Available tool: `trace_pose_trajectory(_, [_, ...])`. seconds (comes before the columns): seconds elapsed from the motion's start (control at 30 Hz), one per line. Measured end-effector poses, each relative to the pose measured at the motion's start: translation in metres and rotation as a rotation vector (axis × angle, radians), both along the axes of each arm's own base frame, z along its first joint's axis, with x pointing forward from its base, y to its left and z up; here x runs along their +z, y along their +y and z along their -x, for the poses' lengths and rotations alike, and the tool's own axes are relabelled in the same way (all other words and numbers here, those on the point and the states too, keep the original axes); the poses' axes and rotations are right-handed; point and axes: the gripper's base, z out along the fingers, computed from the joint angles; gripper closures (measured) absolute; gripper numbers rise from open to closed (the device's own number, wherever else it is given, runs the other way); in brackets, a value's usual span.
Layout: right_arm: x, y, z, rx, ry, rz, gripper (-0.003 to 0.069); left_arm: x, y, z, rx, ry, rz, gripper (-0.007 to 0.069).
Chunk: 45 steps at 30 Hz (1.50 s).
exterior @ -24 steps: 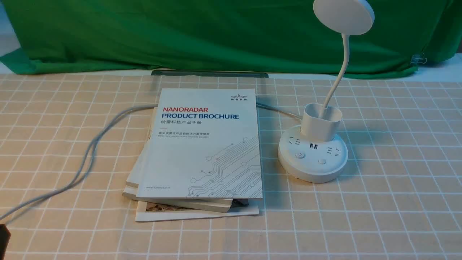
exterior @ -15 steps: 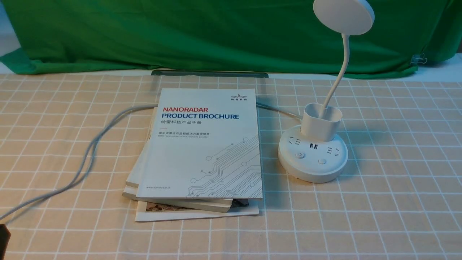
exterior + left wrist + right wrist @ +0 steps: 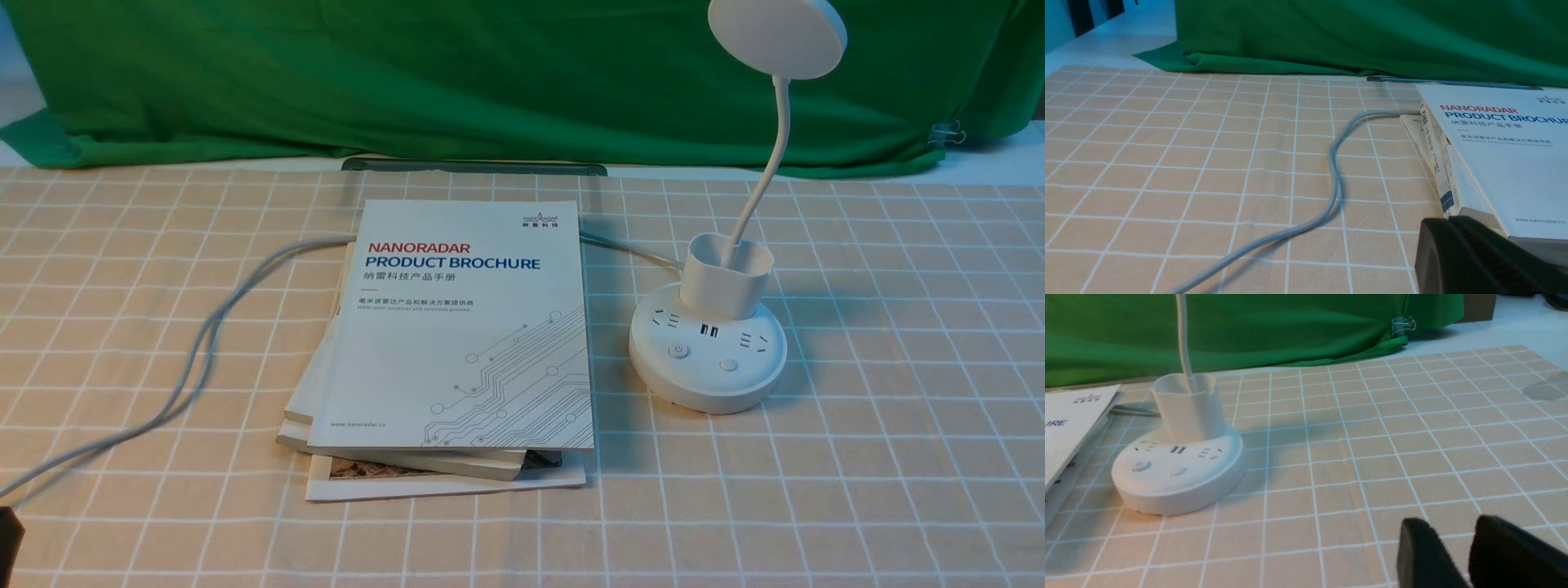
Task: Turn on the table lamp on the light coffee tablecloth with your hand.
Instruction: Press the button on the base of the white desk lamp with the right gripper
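The white table lamp (image 3: 707,359) stands right of centre on the light coffee tablecloth (image 3: 898,457). Its disc head (image 3: 776,34) sits high on a thin gooseneck and shows no glow. Two round buttons (image 3: 678,351) lie on the front of the base. In the right wrist view the lamp (image 3: 1175,473) is some way off from my right gripper (image 3: 1453,524), which is open and empty well above the cloth (image 3: 1372,457). My left gripper (image 3: 1449,220) is shut with nothing in it, well to the left of the brochures. The front view catches only its dark tip (image 3: 6,531).
A stack of white brochures (image 3: 465,327) lies left of the lamp. A grey cable (image 3: 204,343) runs from under it to the near left edge. A green cloth (image 3: 490,73) hangs along the back, with a dark flat strip (image 3: 473,167) below it.
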Motion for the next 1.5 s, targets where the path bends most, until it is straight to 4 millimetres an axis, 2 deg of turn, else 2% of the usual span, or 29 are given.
trace_pose_trajectory(0.67, [0.0000,0.0000,0.0000,-0.004,0.000,-0.026,0.0418,0.0000,0.0000,0.0000,0.000,0.000,0.000,0.0603])
trace_pose_trajectory(0.73, [0.0000,0.0001,0.0000,-0.018,-0.001,-0.119,0.0418,0.0000,0.0000,0.0000,0.000,0.000,0.000,0.0603])
trace_pose_trajectory(0.8, [0.0003,0.0010,-0.0001,-0.039,-0.004,-0.303,0.0418,0.0000,0.0000,0.0000,0.000,0.000,0.000,0.0603])
trace_pose_trajectory(0.83, [0.0003,0.0010,-0.0001,-0.042,-0.005,-0.319,0.0418,0.0000,0.0000,0.0000,0.000,0.000,0.000,0.0603])
trace_pose_trajectory(0.87, [0.0004,0.0023,-0.0001,-0.061,-0.003,-0.525,0.0418,0.0000,0.0000,0.0000,0.000,0.000,0.000,0.0603])
trace_pose_trajectory(0.93, [0.0008,0.0039,-0.0001,-0.086,0.001,-0.780,0.0418,0.0000,0.0000,0.0000,0.000,0.000,0.000,0.0603])
trace_pose_trajectory(0.97, [0.0008,0.0040,-0.0001,-0.089,0.002,-0.807,0.0418,0.0000,0.0000,0.0000,0.000,0.000,0.000,0.0603])
trace_pose_trajectory(1.0, [0.0009,0.0048,-0.0001,-0.112,0.007,-0.997,0.0418,0.0000,0.0000,0.0000,0.000,0.000,0.000,0.0603])
trace_pose_trajectory(1.07, [0.0010,0.0052,-0.0001,-0.125,0.011,-1.096,0.0418,0.0000,0.0000,0.0000,0.000,0.000,0.000,0.0603])
trace_pose_trajectory(1.17, [0.0010,0.0053,-0.0001,-0.128,0.012,-1.121,0.0418,0.0000,0.0000,0.0000,0.000,0.000,0.000,0.0603])
trace_pose_trajectory(1.5, [0.0000,0.0060,0.0001,-0.085,0.021,-0.881,0.0418,0.0000,0.0000,0.0000,0.000,0.000,0.000,0.0603])
